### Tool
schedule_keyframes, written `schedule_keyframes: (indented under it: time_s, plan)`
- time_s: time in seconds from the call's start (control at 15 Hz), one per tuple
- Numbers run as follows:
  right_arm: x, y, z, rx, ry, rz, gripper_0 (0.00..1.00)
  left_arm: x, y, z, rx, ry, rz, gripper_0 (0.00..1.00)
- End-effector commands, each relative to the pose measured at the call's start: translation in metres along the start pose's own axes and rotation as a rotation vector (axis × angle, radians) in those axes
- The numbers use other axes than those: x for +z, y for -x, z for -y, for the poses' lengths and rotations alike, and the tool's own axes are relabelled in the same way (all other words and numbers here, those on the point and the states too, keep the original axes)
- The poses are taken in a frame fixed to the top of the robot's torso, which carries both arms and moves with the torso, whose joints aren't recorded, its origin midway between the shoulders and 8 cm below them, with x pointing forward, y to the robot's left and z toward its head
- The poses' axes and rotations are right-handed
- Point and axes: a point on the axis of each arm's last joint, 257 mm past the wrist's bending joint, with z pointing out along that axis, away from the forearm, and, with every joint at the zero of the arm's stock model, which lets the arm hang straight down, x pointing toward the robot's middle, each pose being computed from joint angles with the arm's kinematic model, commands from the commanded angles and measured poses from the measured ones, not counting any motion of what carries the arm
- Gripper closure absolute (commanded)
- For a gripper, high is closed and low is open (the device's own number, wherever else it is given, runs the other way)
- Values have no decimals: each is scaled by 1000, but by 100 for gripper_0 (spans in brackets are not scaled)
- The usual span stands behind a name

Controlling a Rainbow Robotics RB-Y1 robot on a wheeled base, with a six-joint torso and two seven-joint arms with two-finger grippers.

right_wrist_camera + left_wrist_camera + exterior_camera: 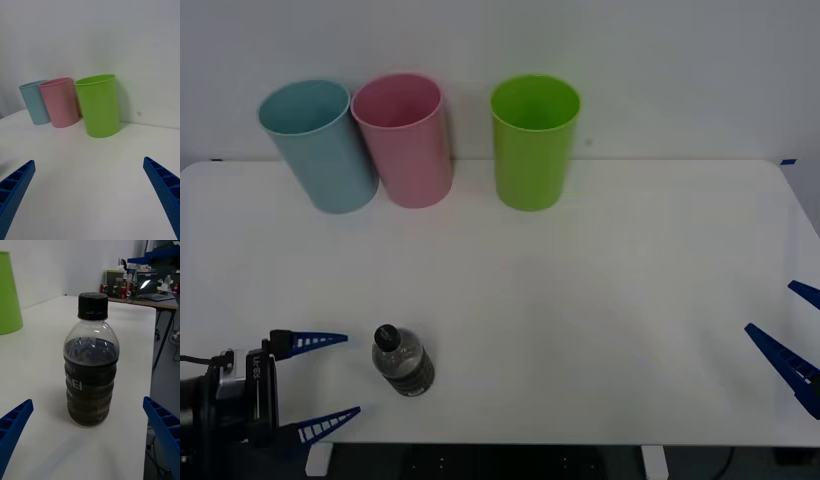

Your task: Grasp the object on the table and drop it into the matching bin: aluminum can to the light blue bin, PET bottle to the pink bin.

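PET bottle (403, 361) stands upright just ahead of our left gripper (328, 380), fingers spread wide; right gripper (805, 335), released too, sits well apart.

Bright, even, diffuse light falls from overhead. The wide white tabletop (600, 300) is almost washed out, and shadows are faint: a soft one lies beneath the small clear plastic bottle with the black cap (91, 363), whose shoulder carries small glints. The tall pale blue (320, 145), pink (405, 140) and lime green plastic cup-shaped bins (534, 140) splay outward in the front view, showing wide-angle distortion. The cluttered desk (150, 288) behind the bottle is soft.
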Motion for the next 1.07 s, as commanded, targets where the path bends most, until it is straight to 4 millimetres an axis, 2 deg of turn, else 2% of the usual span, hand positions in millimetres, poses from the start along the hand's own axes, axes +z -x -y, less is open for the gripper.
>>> schedule_keyframes:
  time_s: [0.07, 1.07]
  plan:
    - [0, 0, 0, 0, 0, 0, 0, 13, -2, 2, -3, 14, 19, 0]
    - [0, 0, 0, 0, 0, 0, 0, 66, -8, 6, 16, 9, 27, 0]
